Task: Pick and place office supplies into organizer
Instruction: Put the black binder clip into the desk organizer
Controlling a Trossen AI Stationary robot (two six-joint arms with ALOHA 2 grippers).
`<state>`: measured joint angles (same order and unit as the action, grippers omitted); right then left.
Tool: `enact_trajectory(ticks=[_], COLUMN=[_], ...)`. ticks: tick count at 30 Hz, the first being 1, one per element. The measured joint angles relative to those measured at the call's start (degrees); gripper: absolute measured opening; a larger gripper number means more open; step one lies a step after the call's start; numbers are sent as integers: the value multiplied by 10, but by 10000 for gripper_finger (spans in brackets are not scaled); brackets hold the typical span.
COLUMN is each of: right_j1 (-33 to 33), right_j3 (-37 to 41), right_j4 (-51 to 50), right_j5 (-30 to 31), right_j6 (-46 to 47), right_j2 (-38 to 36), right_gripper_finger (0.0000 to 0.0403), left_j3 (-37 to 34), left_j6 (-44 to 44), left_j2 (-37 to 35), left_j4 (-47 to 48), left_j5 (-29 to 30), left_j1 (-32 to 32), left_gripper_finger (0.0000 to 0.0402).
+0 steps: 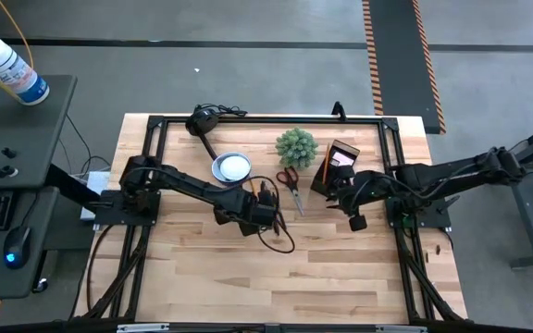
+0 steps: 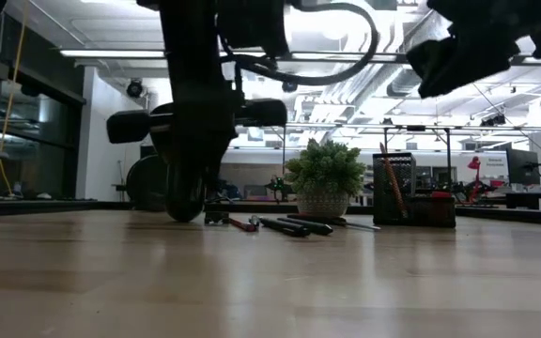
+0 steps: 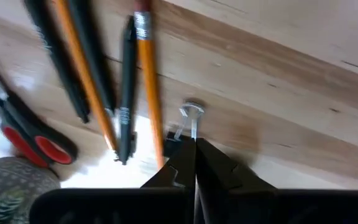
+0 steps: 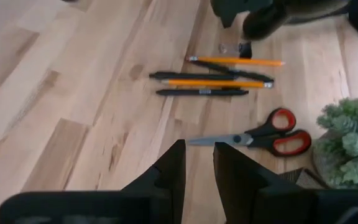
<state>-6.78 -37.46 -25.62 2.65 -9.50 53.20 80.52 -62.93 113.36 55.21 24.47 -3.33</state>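
Beside the pencils (image 3: 148, 87), the left gripper (image 3: 194, 163) is closed and empty above a clip (image 3: 190, 121); next it needs to open and go down to grasp the clip.

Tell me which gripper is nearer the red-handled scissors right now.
Left. The left gripper sits just beside the red-handled scissors, down at the pencils and pens next to them. The right gripper hangs farther off, near the organizer.

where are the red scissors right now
In the high view the red-handled scissors lie flat on the table, just below the small green plant and left of the black organizer, near the left gripper.
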Motion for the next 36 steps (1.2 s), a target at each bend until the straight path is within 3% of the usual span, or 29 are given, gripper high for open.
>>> enact_trajectory(ticks=[8,14,21,36], right_j1=[0,0,0,0], right_j3=[54,119,133,133], right_j4=[112,213,251,268], right_j5=[3,25,40,34], right_j6=[54,90,91,76], right_j2=[5,4,4,4], right_gripper_finger=[74,74,74,74], left_j3=[1,1,1,1], left_j6=[-3,1,-34,-43], left_j2=[12,12,12,47], left_j4=[1,-20,-33,-27], left_j5=[6,6,3,-2], left_j1=[0,19,34,37], left_gripper_finger=[13,72,126,107])
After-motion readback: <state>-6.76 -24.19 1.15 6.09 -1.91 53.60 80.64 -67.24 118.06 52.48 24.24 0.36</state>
